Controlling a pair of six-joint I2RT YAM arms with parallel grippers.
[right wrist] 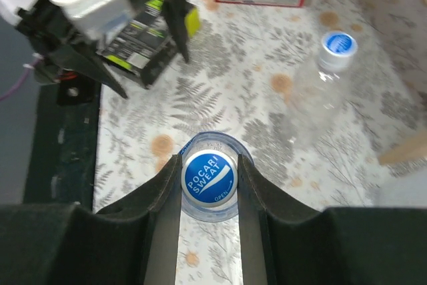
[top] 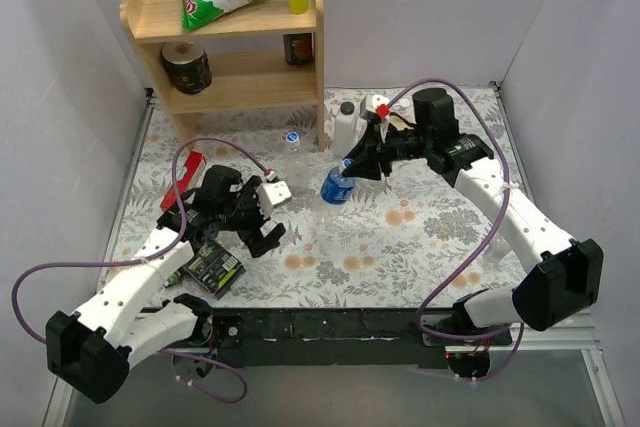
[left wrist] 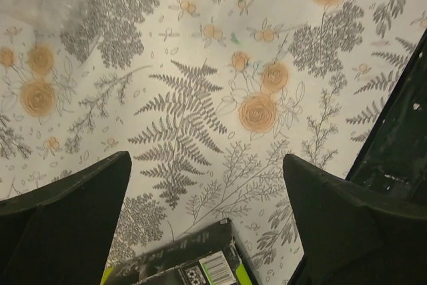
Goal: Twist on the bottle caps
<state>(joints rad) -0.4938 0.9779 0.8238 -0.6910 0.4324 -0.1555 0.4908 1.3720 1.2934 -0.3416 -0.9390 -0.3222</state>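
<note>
Right now the blue cap (right wrist: 209, 177) printed Pocari Sweat is sitting on the mouth of the blue bottle (top: 335, 190), which is hanging tilted above the tabletop (top: 420, 237) a little in front of the wooden shelf (top: 230, 37), off its right front post. The right claw (right wrist: 209, 162) is pinching that cap from both sides, its fingers (right wrist: 163, 195) pressing against the rim. A second, blue-white cap (right wrist: 338, 43) is resting on a clear bottle (right wrist: 313, 91) just beside the same shelf post; whether it is tightened I cannot tell.

The left claw (left wrist: 207, 165) is hanging spread wide over bare tabletop, well in front of the shelf's left side, with a black-and-green box (left wrist: 180, 265) just under its near edge.

Nothing is bracing the blue bottle, so as I read it the main risk is the bottle turning along with the cap, or swinging, as the wrist is twisting. If the cap is seated slightly crooked it could cross-thread, and a light pinch could slip around the smooth rim.
</note>
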